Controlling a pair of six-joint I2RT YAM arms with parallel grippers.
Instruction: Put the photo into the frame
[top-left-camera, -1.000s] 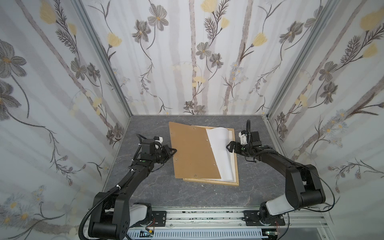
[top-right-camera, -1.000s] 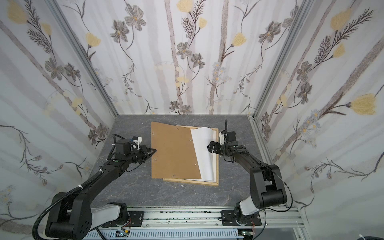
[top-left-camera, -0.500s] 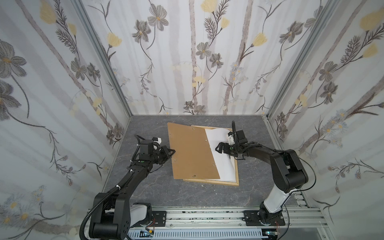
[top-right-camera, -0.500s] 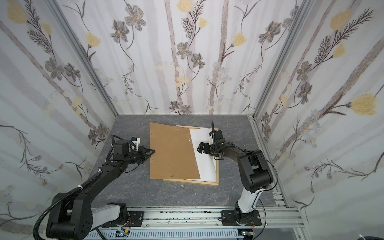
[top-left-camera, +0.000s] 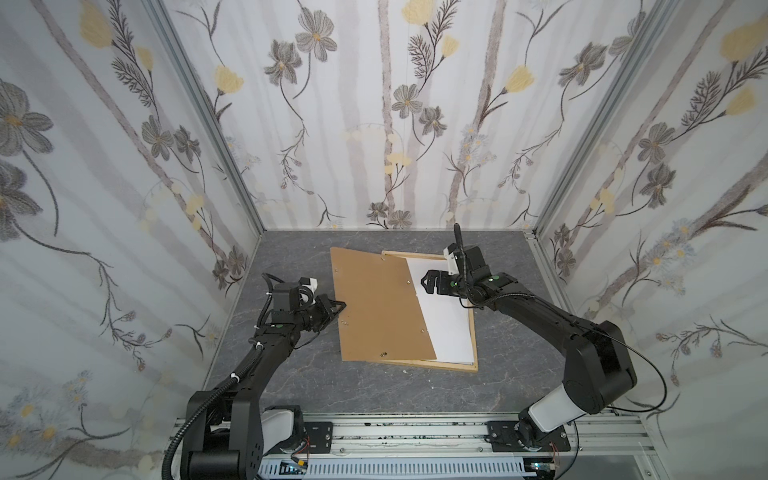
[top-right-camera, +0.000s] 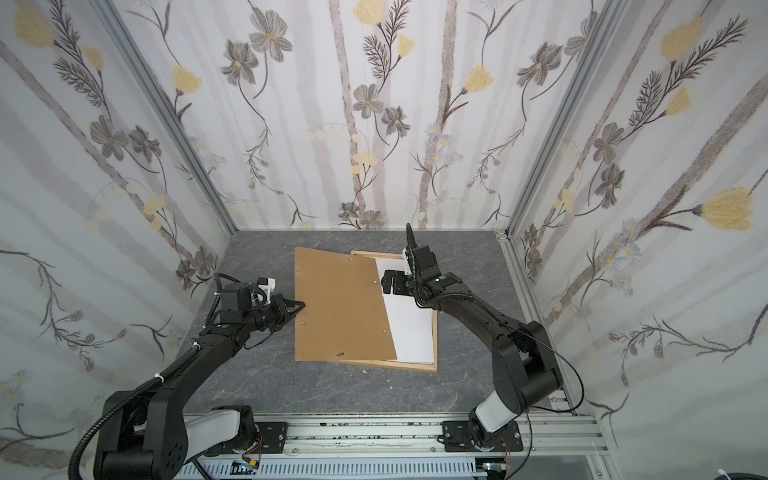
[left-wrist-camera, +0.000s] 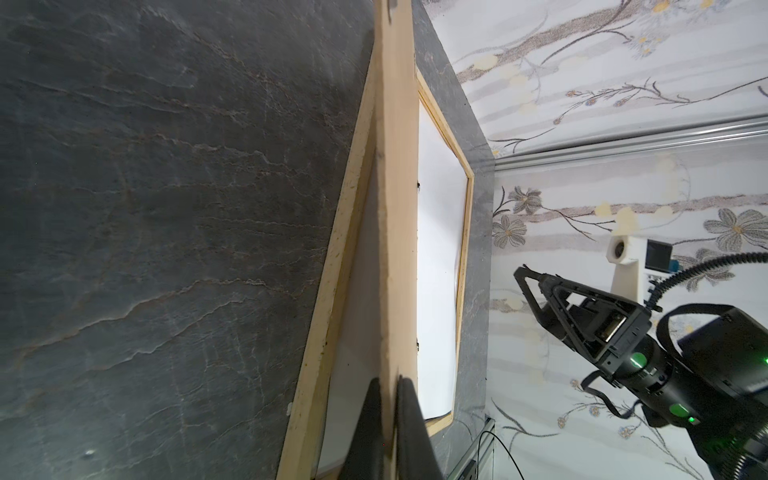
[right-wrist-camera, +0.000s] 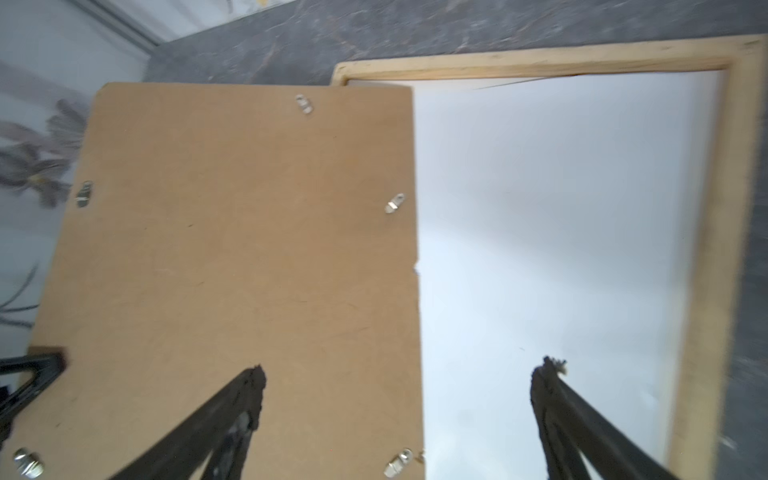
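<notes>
Both top views showed the photo (top-left-camera: 446, 328) lying white-side up inside the frame (top-left-camera: 436, 366), partly beneath the wide-open, empty right gripper (top-left-camera: 426, 283); the left gripper (top-left-camera: 342, 306) pinched the backing board (top-left-camera: 378, 309)

Frame (top-left-camera: 440, 365) is wood, photo (top-left-camera: 444, 320) matt paper, panel (top-left-camera: 378, 307) hardboard

Robot test booth — floral-papered walls (top-left-camera: 374, 124), aluminium rail (top-left-camera: 415, 432), slate-look tabletop (top-left-camera: 291, 395).
</notes>
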